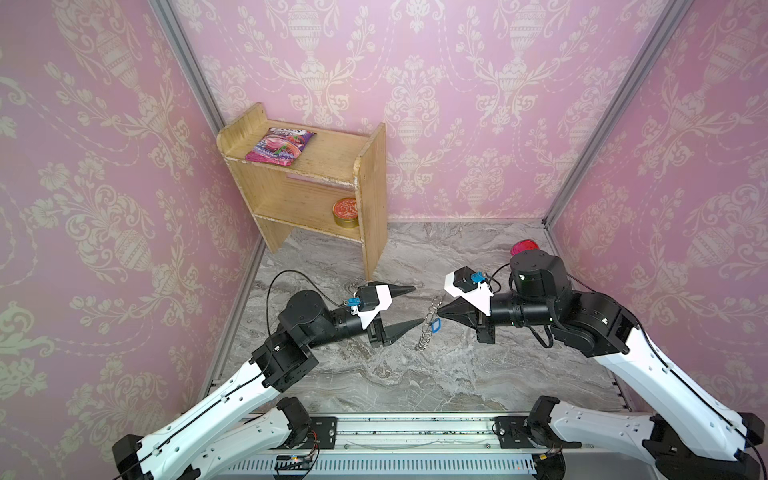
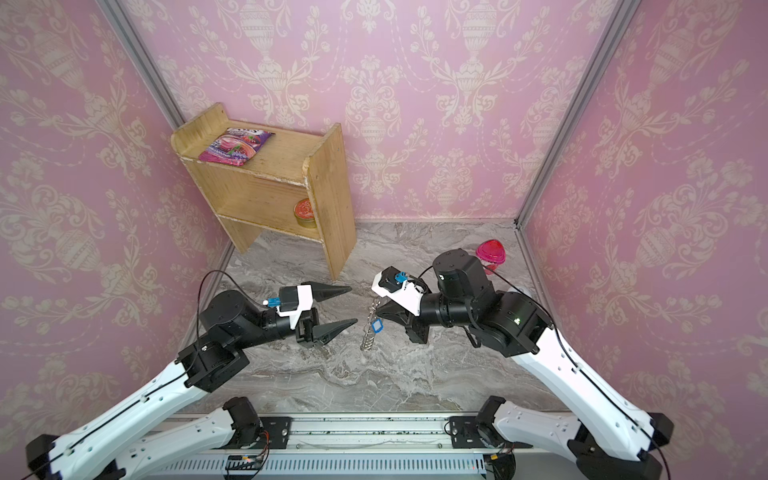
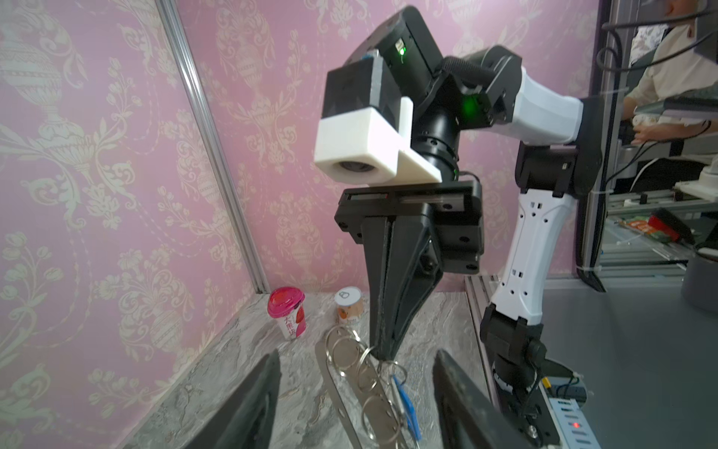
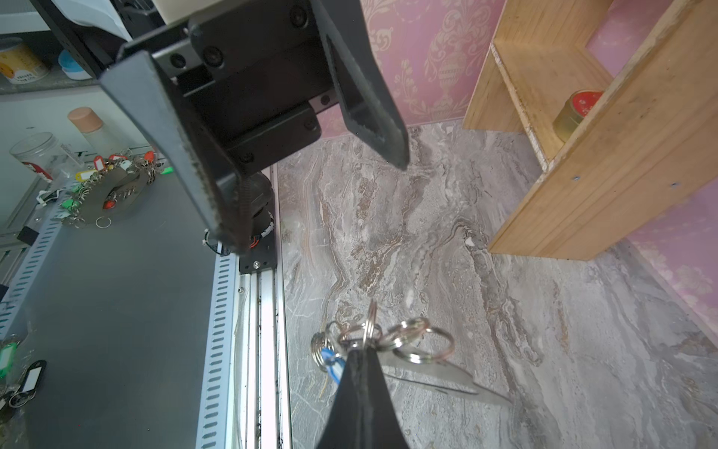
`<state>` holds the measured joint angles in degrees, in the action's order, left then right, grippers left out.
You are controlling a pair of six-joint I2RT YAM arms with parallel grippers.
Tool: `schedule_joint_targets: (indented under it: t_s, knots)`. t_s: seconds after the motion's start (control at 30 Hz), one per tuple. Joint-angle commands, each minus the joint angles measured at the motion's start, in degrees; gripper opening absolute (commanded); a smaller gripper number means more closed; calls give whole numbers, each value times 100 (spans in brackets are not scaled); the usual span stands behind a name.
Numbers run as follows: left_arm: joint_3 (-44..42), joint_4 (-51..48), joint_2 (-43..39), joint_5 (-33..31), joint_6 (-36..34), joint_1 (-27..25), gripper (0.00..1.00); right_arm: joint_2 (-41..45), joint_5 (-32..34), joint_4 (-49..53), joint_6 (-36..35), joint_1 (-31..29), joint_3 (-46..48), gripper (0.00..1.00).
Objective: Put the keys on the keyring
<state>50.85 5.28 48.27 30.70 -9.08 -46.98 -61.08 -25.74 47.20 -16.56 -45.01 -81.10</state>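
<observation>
The keyring [image 1: 424, 332] [image 2: 368, 332] is a grey metal plate with a row of rings, held slanting above the marble floor. My right gripper [image 1: 439, 314] [image 2: 379, 312] [image 4: 359, 352] is shut on one of its rings. The keys [image 1: 435, 326] [image 2: 377, 327], with their blue tag [image 3: 406, 400] [image 4: 330, 359], hang from a ring beside those fingertips. My left gripper [image 1: 419, 304] [image 2: 354, 304] [image 3: 357, 353] stands open just left of the plate [image 3: 342, 396], its fingers on either side and touching nothing. I cannot tell whether the plate's low end touches the floor.
A wooden shelf [image 1: 307, 183] stands at the back left with a snack packet [image 1: 280, 145] on top and a red tin [image 1: 347, 212] inside. A pink-lidded cup [image 1: 524, 248] and a small can [image 3: 349, 305] stand behind the right arm.
</observation>
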Motion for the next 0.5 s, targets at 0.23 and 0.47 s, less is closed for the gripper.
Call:
schedule_joint_targets:
  t_s: [0.23, 0.47]
  knots:
    - [577, -1423, 560, 595, -772, 31, 39, -193, -442, 696, -312, -37, -301, 0]
    - [773, -1344, 749, 1181, -501, 31, 29, -256, -357, 747, -357, -106, -301, 0]
